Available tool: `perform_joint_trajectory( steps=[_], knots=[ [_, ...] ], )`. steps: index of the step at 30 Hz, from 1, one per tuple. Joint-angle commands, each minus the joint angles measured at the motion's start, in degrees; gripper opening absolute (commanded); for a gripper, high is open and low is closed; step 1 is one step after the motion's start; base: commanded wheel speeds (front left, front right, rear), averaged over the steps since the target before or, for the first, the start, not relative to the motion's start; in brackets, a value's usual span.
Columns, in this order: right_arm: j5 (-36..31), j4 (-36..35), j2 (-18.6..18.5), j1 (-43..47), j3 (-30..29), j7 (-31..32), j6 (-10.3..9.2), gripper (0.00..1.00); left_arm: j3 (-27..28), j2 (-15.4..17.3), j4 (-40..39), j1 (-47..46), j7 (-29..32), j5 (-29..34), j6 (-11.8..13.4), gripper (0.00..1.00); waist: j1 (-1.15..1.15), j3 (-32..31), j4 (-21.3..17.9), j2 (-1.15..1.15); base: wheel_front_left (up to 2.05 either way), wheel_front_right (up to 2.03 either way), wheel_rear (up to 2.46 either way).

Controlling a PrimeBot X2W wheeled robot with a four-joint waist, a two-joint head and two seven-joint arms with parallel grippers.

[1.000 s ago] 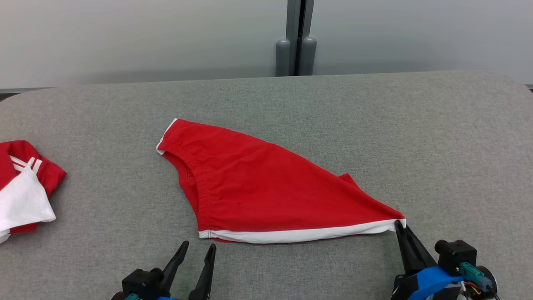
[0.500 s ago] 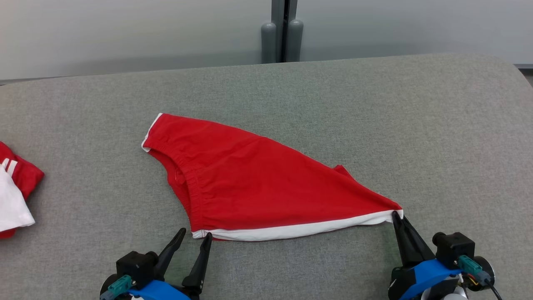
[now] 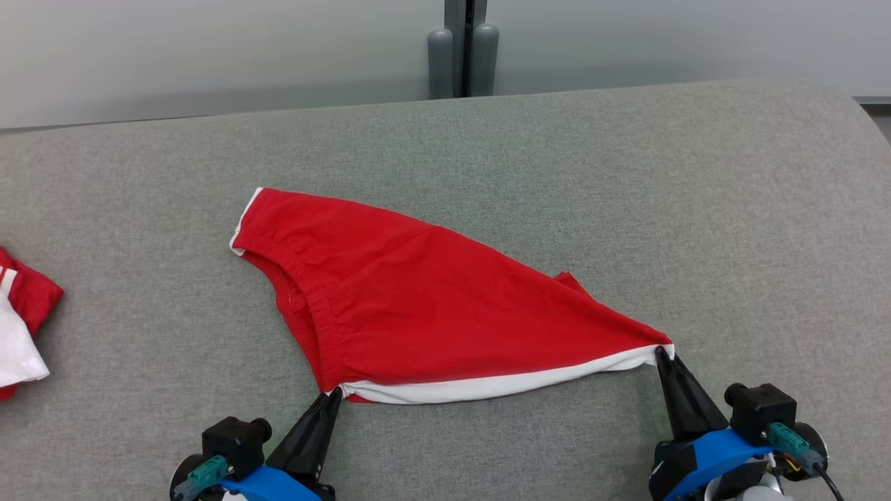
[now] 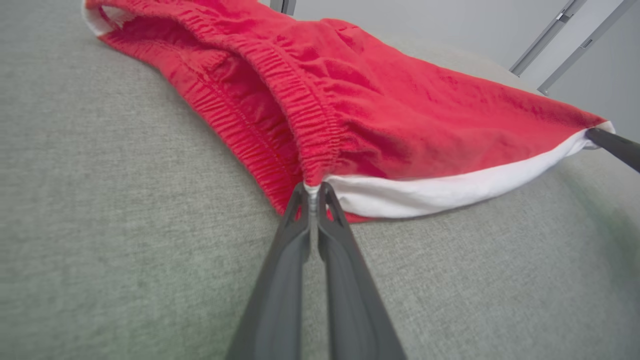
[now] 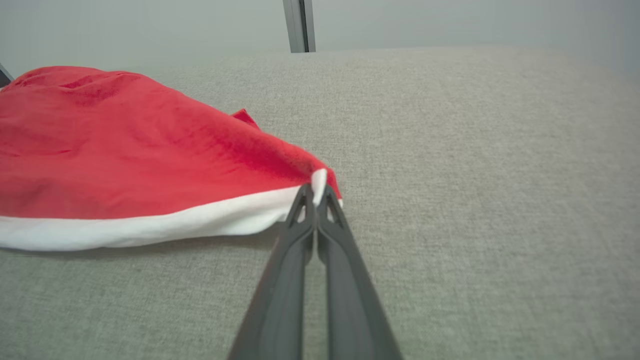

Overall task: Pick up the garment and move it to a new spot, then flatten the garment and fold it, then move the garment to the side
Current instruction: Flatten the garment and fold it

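Pale grey wall (image 3: 209,56) behind, a dark post (image 3: 463,49) at its middle. Below it the table (image 3: 626,174), covered in grey cloth, runs wide past the outer side of each gripper.

On the table lies the garment (image 3: 431,306): red, with an elastic waist and a white band along the near hem. It spreads away beyond the fingertips, and that hem runs fairly taut from one pair of jaws to the other. It is not flat. The waist is bunched just beyond the left jaws, and a small red flap pokes out past the far edge, nearer the right jaws. A second piece (image 3: 21,327), red and white, sits well off to the outer side of the left jaws, apart from all else.

Progress, as I read it: the garment looks to be at its working spot, with both near corners gripped for flattening. Left to do: pull it smooth, fold it, shift it aside.

The left gripper (image 3: 333,395) has its jaws pressed together, pinching the hem corner where elastic meets white band. The right gripper (image 3: 661,351) has its jaws pressed together on the opposite hem corner, a tab of white trim standing up between the tips. Both sets of tips ride low. Whether they touch the table I cannot tell.
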Motion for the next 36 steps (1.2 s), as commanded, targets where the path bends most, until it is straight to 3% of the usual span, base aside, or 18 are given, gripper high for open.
perform_joint_trajectory(
  steps=[1,10,17,22,28,36],
  knots=[
    [0.3,-0.1,-0.3,-1.0,-0.4,-0.2,0.01,0.0,-0.3,0.0,0.1,-0.5,-0.1,0.1,-0.1,0.0,-0.01,-0.4,0.2,-0.01,0.0,0.0,0.0],
    [4.6,-4.6,-0.3,-4.1,-1.4,-0.2,0.01,0.0,3.5,-0.3,-8.4,-2.7,-0.2,1.4,-0.1,0.0,-0.01,-7.2,1.7,-0.01,0.0,0.0,0.0],
    [7.1,-10.5,-0.3,-13.5,-0.6,-0.2,0.01,0.0,9.6,0.9,-15.2,-13.5,-0.2,5.0,-0.1,0.0,-0.01,-11.6,2.6,-0.01,0.0,0.0,0.0],
    [6.3,-12.1,-0.2,-21.4,-0.6,-0.2,0.01,0.0,12.7,2.7,-15.8,-22.1,-0.1,5.2,-0.1,0.0,-0.01,-12.2,3.3,-0.01,0.0,0.0,0.0],
    [1.2,-8.9,-0.3,-30.4,-0.2,0.8,0.01,0.0,12.8,5.3,-11.7,-30.7,-0.1,4.7,-0.1,0.0,-0.01,-8.0,3.8,-0.01,0.0,0.0,0.0],
    [-7.2,-2.4,-0.3,-47.3,-2.8,0.5,0.01,0.0,12.3,5.4,-6.0,-43.8,-0.1,4.3,-0.1,0.0,-0.01,2.2,2.5,-0.01,0.0,0.0,0.0]
  ],
)
